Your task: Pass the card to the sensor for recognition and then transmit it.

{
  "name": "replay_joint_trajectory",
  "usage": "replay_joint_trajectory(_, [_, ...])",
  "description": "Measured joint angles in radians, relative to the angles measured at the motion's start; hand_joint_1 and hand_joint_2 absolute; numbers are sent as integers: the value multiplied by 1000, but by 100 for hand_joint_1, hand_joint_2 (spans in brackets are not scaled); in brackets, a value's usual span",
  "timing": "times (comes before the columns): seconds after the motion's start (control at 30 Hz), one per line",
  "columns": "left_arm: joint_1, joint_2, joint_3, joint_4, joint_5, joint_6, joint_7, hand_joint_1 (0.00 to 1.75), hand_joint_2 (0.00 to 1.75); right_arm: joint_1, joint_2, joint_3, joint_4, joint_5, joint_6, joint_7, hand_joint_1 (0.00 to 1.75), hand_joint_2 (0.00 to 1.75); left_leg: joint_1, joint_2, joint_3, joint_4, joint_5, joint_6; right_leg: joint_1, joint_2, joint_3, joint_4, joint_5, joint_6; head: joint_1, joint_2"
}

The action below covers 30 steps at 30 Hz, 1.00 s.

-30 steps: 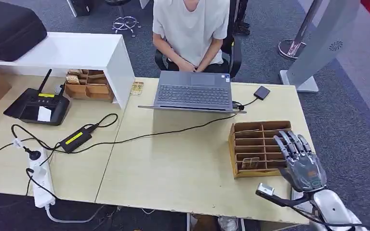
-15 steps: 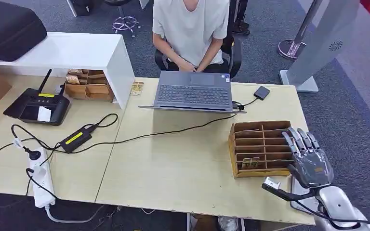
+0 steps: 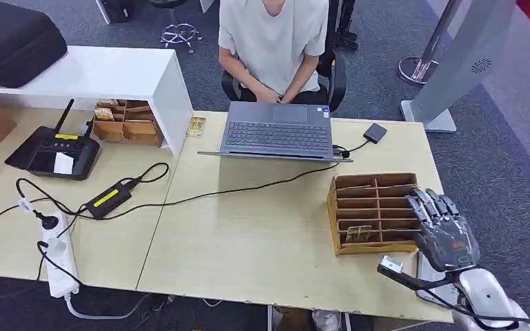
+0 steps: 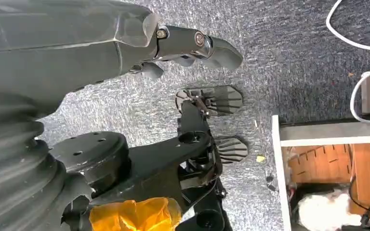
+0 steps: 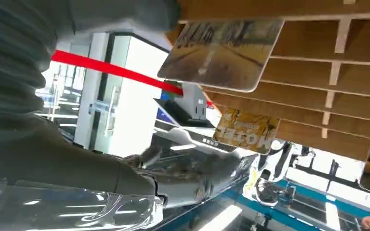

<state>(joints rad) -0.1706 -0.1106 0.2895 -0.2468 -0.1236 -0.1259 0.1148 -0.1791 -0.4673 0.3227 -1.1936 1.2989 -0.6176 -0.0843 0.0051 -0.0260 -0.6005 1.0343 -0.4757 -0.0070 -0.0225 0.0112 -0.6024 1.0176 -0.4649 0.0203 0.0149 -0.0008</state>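
A wooden slotted card holder (image 3: 375,185) stands at the table's right end, with a card (image 3: 359,234) upright in one of its near slots. My right hand (image 3: 444,231) hovers at the holder's right edge, fingers spread and straight, holding nothing. The right wrist view looks close into the holder (image 5: 318,86), with one card (image 5: 221,53) leaning in a slot and another (image 5: 243,130) behind it. The small dark sensor (image 3: 375,132) lies right of the laptop, joined to it by a cable. My left hand (image 4: 77,53) hangs by my side above the carpet, holding nothing.
An open laptop (image 3: 277,134) faces a seated person (image 3: 274,41) at the table's far side. A black cable (image 3: 248,186) crosses the middle of the table. At the left are a power brick (image 3: 107,198), a power strip (image 3: 59,265), a black remote (image 3: 54,150) and a white shelf (image 3: 110,72).
My right hand has drifted right, from over the holder's right slots to its right edge. The cards and the person have not moved.
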Motion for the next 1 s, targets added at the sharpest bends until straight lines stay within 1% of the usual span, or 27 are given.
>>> replay_joint_trajectory(0.5, [0, -1, 0, 0, -6, -1, 1, 0, 175, 2, 2, -21, 7, -23, -3, -31, 175, 175, 0, 0, 0, 0, 0, 0, 0, 0, 0, 0, 0, 0, 0, 0])
replay_joint_trajectory(1.0, [0, -2, 0, 0, -10, -2, -2, 0, 175, 7, 2, -28, 13, -32, -3, -40, 175, 175, 0, 0, 0, 0, 0, 0, 0, 0, 0, 0, 0, 0, 0, 0])
